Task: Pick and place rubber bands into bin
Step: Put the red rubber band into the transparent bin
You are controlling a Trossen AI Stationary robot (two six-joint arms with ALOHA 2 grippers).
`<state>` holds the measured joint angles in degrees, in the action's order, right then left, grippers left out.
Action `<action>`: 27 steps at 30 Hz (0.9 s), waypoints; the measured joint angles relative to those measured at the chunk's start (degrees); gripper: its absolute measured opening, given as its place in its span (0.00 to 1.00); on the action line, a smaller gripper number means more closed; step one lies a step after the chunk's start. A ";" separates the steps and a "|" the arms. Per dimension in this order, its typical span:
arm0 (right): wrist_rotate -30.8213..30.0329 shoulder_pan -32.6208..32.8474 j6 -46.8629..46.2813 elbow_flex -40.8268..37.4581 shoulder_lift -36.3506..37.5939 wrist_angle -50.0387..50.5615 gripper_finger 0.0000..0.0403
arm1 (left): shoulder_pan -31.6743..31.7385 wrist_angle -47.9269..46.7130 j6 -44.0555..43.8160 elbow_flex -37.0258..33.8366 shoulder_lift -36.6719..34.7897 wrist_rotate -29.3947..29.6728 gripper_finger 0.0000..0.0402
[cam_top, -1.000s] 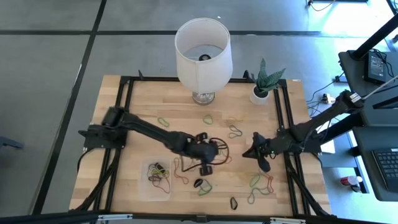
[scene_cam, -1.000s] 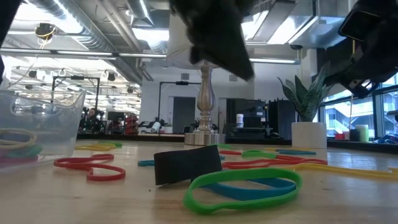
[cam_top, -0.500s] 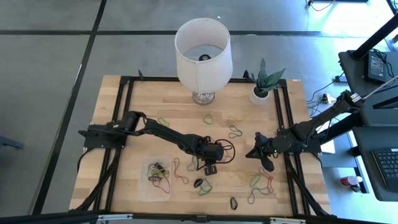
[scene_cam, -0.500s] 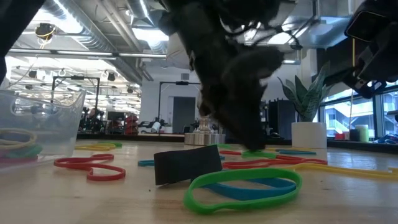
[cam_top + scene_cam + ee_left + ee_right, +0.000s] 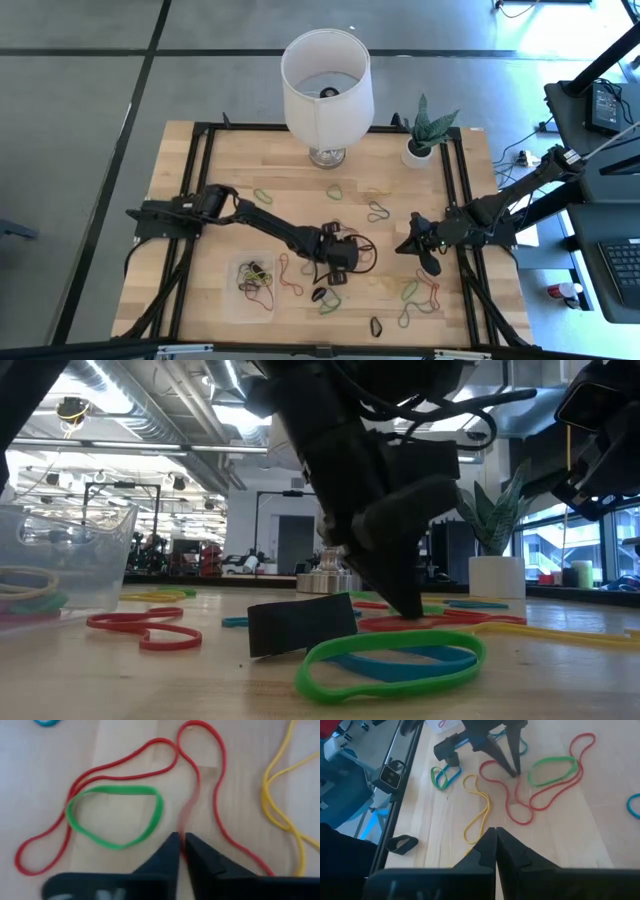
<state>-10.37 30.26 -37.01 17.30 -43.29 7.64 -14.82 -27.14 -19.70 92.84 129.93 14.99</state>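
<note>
At centre frame, the left gripper (image 5: 181, 851) is pinched nearly shut on a strand of the red band (image 5: 200, 785), beside a green band (image 5: 115, 817). The limp, light loop is best lifted by one strand. The bin (image 5: 254, 287) is seen lower left.

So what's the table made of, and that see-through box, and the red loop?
Table: looks like pale wood, with plank joints and grain showing. Box: probably clear shiny plastic; the room shows through its walls. Red loop: likely rubber, thin, matte and lying in floppy curves.
</note>
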 joint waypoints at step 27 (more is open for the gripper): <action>-0.68 -0.09 -0.07 0.00 -0.07 -0.65 0.02 | -3.36 -15.46 2.37 3.98 -21.10 11.15 0.01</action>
<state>-11.05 30.17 -37.08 17.30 -43.35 6.99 -18.18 -42.60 -17.33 96.82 108.83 26.14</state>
